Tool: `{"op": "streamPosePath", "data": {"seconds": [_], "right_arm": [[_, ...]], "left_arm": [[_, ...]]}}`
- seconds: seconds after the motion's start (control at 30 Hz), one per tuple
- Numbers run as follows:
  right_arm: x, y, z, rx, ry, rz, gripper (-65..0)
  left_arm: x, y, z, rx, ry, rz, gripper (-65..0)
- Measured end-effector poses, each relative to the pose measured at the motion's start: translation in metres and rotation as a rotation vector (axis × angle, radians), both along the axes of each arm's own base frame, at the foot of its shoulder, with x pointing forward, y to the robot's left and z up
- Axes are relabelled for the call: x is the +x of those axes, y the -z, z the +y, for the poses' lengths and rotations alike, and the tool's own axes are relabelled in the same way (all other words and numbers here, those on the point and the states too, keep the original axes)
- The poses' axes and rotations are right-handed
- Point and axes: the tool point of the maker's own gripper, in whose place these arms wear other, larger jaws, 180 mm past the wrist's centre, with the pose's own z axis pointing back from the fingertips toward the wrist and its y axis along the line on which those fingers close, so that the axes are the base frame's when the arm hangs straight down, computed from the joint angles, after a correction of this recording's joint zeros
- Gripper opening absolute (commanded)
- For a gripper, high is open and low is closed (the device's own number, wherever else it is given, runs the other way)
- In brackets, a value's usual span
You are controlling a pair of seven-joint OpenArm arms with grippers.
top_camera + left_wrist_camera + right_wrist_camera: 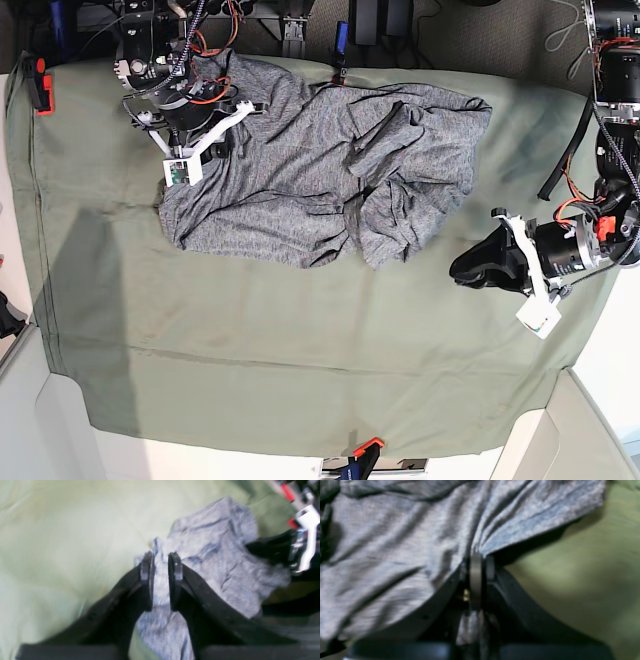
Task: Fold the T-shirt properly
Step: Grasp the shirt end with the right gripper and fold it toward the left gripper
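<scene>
1. I see one grey T-shirt [320,170], lying crumpled on one green cloth [250,350] over the counter.
2. I have two jaws.
3. My right jaws [478,566] are pinched tight on the T-shirt's edge.
4. My left jaws [161,566] are partly open, with T-shirt cloth beyond them.

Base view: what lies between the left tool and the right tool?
The crumpled T-shirt lies between the right tool and the left tool, spread on the green cloth. The base view shows this.
</scene>
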Motion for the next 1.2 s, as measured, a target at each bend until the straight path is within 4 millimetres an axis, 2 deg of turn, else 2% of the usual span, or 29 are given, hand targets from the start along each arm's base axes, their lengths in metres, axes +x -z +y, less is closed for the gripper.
{"op": "streamPosePath", "data": {"seconds": [0.23,0.43,0.6,0.7,0.87,0.97,1.1,1.2], "right_arm": [[0.010,-0.061,0.058,0.207,-0.141,-0.158,-65.0],[0.011,-0.091,0.117,0.284,-0.273,-0.217,-65.0],[0.011,-0.113,0.155,0.244,-0.415,-0.298,-65.0],[0.010,-0.125,0.168,0.261,-0.457,-0.353,-65.0],[0.026,-0.117,0.176,0.252,-0.481,-0.355,-65.0],[0.031,-0.104,0.193,0.231,-0.558,-0.333,-65.0],[0.028,-0.087,0.221,0.178,-0.688,-0.303,-65.0],[0.018,-0.081,0.240,0.151,-0.780,-0.298,-65.0]], "left_arm": [[-0.029,0.059,0.026,0.155,-0.062,0.083,-54.9],[-0.062,0.103,0.041,0.168,-0.111,0.205,-54.9],[-0.084,0.119,0.032,0.122,-0.113,0.265,-54.9],[-0.091,0.125,0.020,0.082,-0.116,0.281,-54.9],[-0.091,0.128,-0.002,0.013,-0.117,0.279,-54.9],[-0.093,0.129,-0.018,-0.025,-0.105,0.282,-54.9],[-0.090,0.127,-0.014,-0.008,-0.097,0.279,-54.9],[-0.094,0.124,0.000,0.051,-0.072,0.299,-54.1]]}}
